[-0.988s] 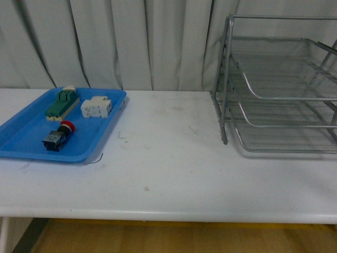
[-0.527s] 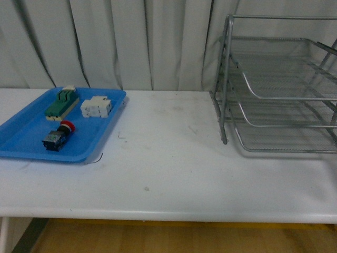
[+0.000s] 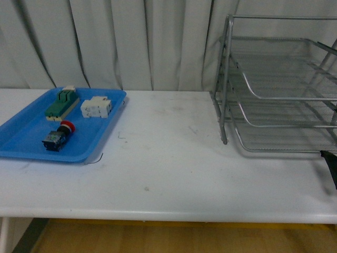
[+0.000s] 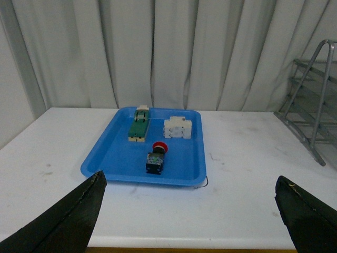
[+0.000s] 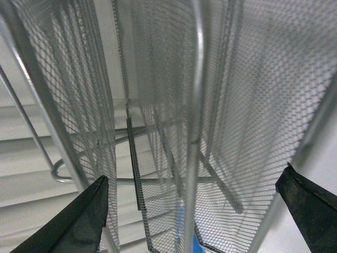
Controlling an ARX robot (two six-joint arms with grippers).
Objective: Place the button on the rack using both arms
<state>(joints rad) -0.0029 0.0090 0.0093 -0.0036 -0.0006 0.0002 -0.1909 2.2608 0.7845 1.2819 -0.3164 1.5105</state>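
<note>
Button (image 3: 56, 137) lies flat in blue tray (image 3: 21, 132), red cap (image 3: 67, 126) pointing toward curtain (image 3: 131, 42).

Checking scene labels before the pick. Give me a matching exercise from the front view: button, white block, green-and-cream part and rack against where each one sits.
Things:
1. button
2. white block
3. green-and-cream part
4. rack

Places:
a. on the table, right side
b. blue tray, far side, left of the white block
c. blue tray, nearest the camera
d. blue tray, far side, right of the green-and-cream part

Pairs: 1-c, 2-d, 3-b, 4-a
</note>
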